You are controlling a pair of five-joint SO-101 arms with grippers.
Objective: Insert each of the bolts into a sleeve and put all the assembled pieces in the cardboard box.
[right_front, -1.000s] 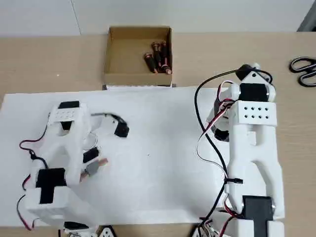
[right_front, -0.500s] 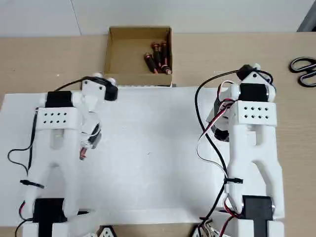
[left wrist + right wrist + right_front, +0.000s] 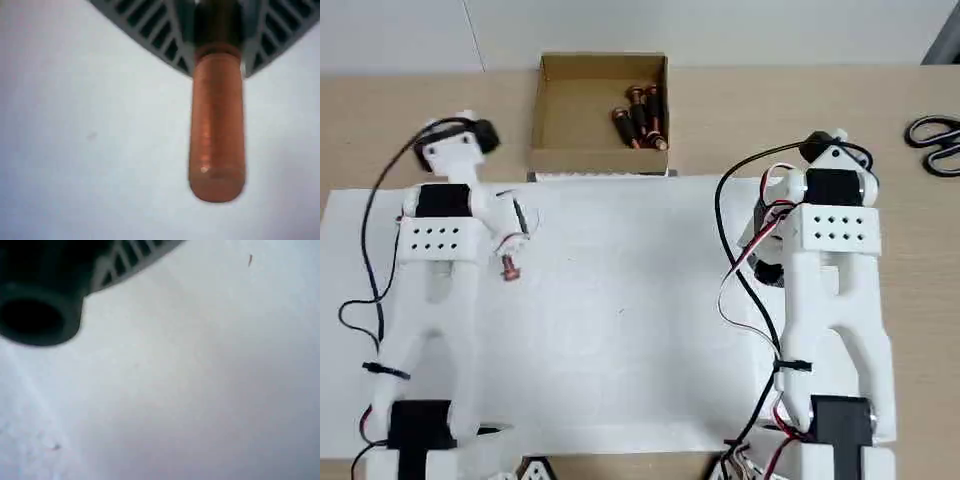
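Left claw [image 3: 218, 47] has swung up the desk [image 3: 410, 100] since a second ago, clamped on a copper-coloured sleeved bolt [image 3: 217, 140] over the white sheet [image 3: 640, 330] | open brown cardboard box [image 3: 552, 110] ahead, not yet reached, finished pieces [image 3: 640, 115] inside | right claw [image 3: 135, 257]: I cannot tell its state | risk: one-end grip, so I may drop it or clip the box wall.

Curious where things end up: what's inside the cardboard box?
A small heap of copper-coloured bolt pieces lies in the cardboard box by its right wall; the rest is bare. They overlap, so their number is hidden.
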